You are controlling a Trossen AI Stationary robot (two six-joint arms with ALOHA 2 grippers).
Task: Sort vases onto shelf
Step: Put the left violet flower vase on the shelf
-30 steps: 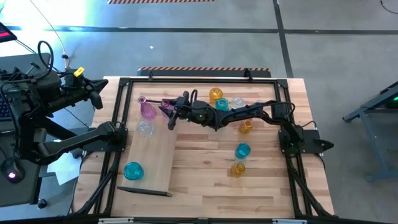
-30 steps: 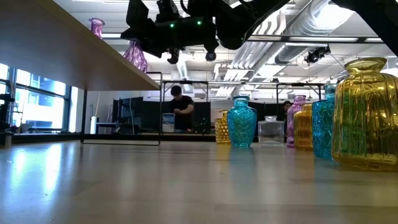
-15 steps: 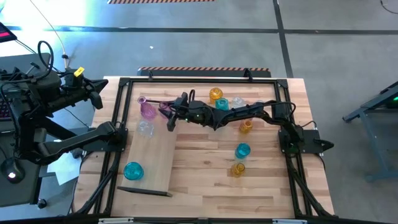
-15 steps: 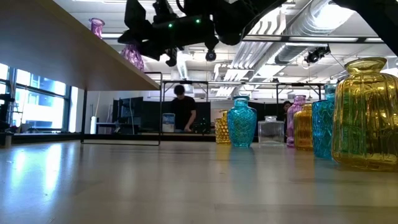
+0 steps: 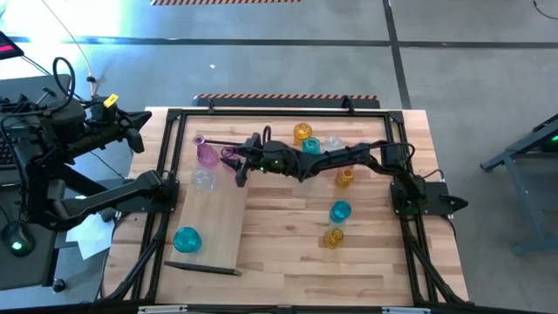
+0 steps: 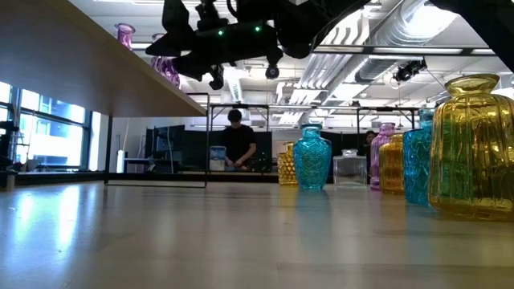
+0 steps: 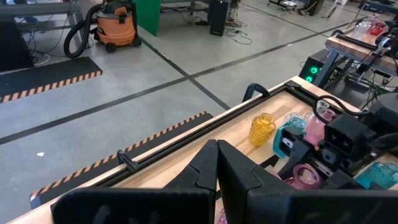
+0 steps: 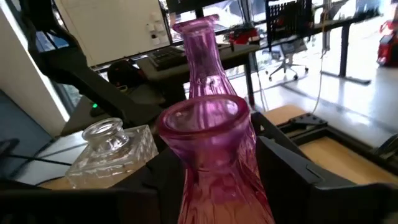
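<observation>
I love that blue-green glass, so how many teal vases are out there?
3: one teal vase on the shelf, one beside the right arm at the table's far side, one on the open tabletop. The arm may hide others.

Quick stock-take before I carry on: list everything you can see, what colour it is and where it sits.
shelf: one, light wood, table's left side
shelf vases: three, pink, clear, teal
other pink vase: one, at the shelf's far end
amber vases: three, on the table
teal vases: two, on the table
clear vase: one, far edge of the table
table: one, butcher-block
person: one, dark top, in the room behind
left gripper: shut, parked off the table's left
right gripper: part open, at the other pink vase
</observation>
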